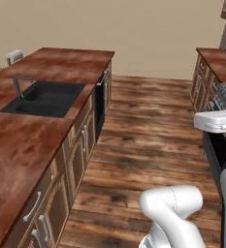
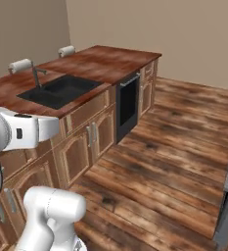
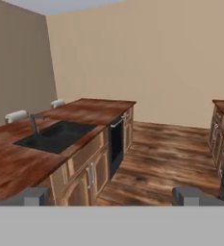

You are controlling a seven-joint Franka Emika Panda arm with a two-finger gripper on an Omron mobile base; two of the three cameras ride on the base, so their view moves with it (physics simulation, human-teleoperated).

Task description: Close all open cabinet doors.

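The pincer (image 3: 111, 196) stands spread wide, its two grey tips far apart at the bottom of the hand view, gripping nothing and touching nothing; ahead and to its left lies the wooden counter (image 3: 17, 158) with the dark sink (image 3: 56, 136) and faucet (image 3: 34, 122); beyond its middle runs bare plank floor (image 3: 166, 158); whether any tall cabinet doors are here I cannot tell.
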